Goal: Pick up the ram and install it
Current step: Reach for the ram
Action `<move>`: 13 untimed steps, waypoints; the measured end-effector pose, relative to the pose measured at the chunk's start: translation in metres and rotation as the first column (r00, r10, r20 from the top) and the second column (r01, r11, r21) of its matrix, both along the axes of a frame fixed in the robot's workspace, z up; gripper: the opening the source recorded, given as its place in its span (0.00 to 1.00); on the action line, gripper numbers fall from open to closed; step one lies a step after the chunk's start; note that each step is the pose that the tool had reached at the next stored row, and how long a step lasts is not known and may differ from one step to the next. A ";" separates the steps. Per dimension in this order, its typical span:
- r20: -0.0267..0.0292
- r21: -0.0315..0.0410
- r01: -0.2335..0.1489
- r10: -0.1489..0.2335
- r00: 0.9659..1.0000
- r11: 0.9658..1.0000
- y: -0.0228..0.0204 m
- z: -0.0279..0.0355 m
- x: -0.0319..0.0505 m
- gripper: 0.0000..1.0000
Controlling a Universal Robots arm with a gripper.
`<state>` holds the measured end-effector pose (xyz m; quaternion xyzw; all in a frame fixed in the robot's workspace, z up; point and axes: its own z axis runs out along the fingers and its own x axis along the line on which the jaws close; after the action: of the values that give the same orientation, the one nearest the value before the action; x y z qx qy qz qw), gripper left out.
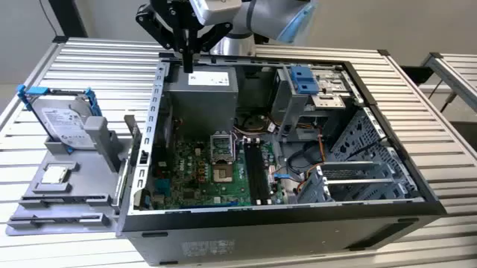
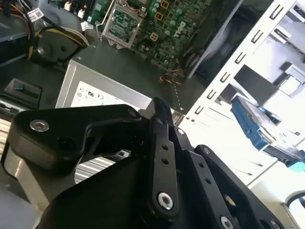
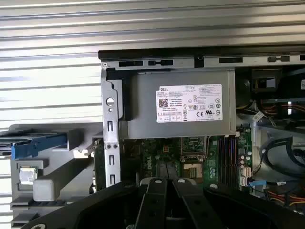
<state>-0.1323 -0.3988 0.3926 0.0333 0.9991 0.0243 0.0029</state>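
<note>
My gripper (image 1: 189,60) hangs high over the back left corner of the open computer case (image 1: 149,139), above the grey power supply (image 1: 201,89). Its black fingers are shut on nothing. In both wrist views the fingertips (image 2: 160,107) (image 3: 161,177) press together clear of the power supply's white label (image 3: 189,103). The green motherboard (image 1: 198,167) lies on the case floor. Its long black slots (image 1: 258,167) run beside the processor socket (image 1: 222,156), well below the gripper and toward the exterior view's right.
A grey parts tray (image 1: 82,167) stands outside the case on the exterior view's left, holding a silver hard drive in a blue frame (image 1: 63,120) and a small square silver chip (image 1: 55,175). A drive cage with a blue latch (image 1: 302,81) and cables (image 1: 298,162) crowd the case's right side.
</note>
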 end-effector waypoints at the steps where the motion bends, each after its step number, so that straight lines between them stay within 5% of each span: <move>1: 0.000 0.000 0.000 0.000 1.000 1.000 0.0000 0.0000 0.0000 0.00; 13: -0.001 0.000 0.000 0.000 1.000 1.000 0.0000 0.0000 0.0000 0.00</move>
<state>-0.1323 -0.3988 0.3926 0.0333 0.9991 0.0243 0.0021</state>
